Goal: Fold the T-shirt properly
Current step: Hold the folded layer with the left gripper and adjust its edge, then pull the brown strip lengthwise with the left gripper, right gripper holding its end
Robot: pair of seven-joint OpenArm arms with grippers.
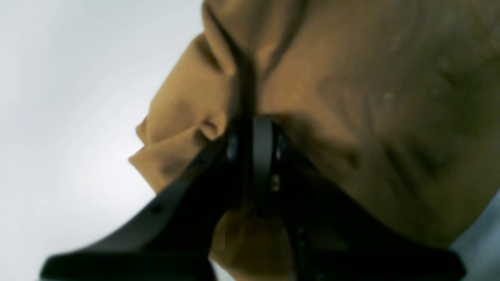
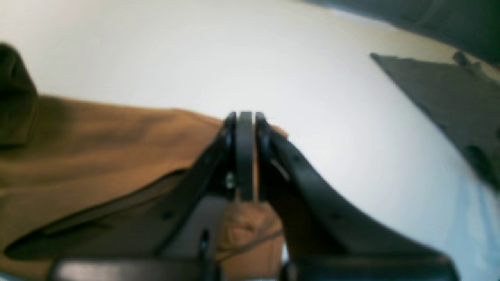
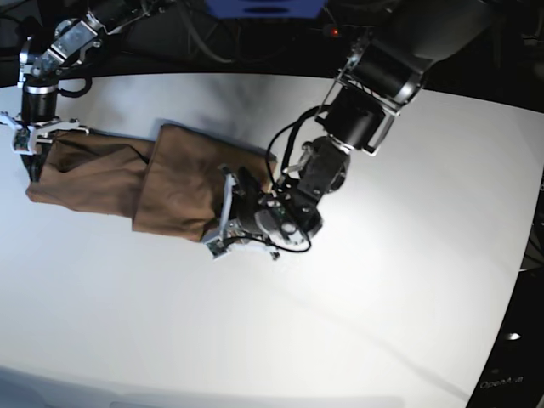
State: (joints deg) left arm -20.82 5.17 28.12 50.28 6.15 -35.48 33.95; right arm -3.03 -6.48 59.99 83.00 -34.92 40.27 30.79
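From the base view I have the right gripper (image 3: 32, 140) at the far left of the white table (image 3: 408, 255), its jaws pinched together on the left end of the T-shirt (image 3: 110, 178); the right wrist view confirms it, with brown cloth bunched just behind the closed fingertips. The T-shirt lies stretched across the left half of the table as a long band, its right part doubled over so a darker upper layer sits on the paler one beneath. Further right, the left gripper (image 3: 228, 223) is clamped on the near right corner of that doubled part, and the left wrist view shows fabric gathered into creases where the jaws bite. I judge the cloth light, soft and limp, so it will sag and wrinkle between the two holds unless kept taut. Corners and hems look like the best places to take it, pinching all layers together, since a single layer could slide off the others.
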